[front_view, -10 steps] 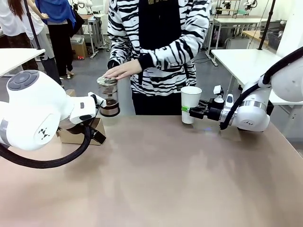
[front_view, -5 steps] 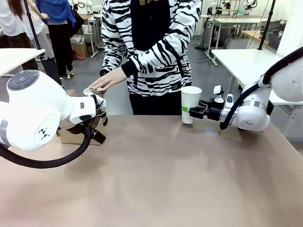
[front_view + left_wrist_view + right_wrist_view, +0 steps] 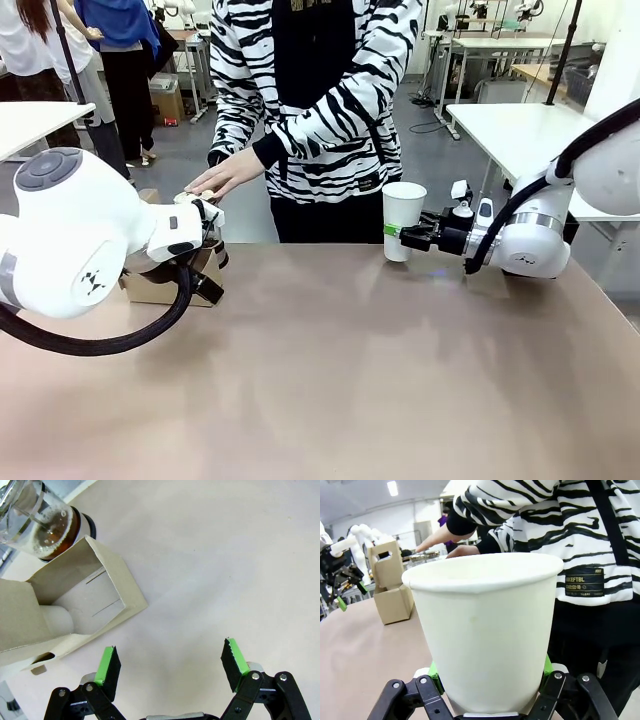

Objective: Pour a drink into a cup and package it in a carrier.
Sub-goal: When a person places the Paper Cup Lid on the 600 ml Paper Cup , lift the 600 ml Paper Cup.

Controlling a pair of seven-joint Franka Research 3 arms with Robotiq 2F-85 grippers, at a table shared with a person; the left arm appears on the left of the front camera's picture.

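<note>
**Cup held up at the right, jug set down by the carrier at the left**

Starting at my left, the left gripper (image 3: 171, 660) hung over the bare table (image 3: 350, 380) with its jaws spread wide and nothing between the green pads. I judged it was parked there to leave the person room to work.

Just beside it stood the carrier (image 3: 85, 595), its slots facing up toward the wrist camera. Something white and rounded sat in one slot. It may have been the second cup, but I could not tell.

Touching or very nearly touching the carrier's far corner was the jug (image 3: 45, 520). The drink (image 3: 57, 527) lay dark brown and foamy in its lower part, so the liquid was not yet in the cup. In the front view the person's hand (image 3: 225, 172) rested flat over the jug's top, as if setting it down or steadying it.

Well apart, toward the right, the cup (image 3: 402, 220) was held upright above the table's far edge, in front of the person. Its mouth was open and it had no lid.

The right gripper (image 3: 400, 235) was clamped on the cup's lower wall, with a pad on either side. To my eye that low grip kept the rim clear for pouring.
</note>
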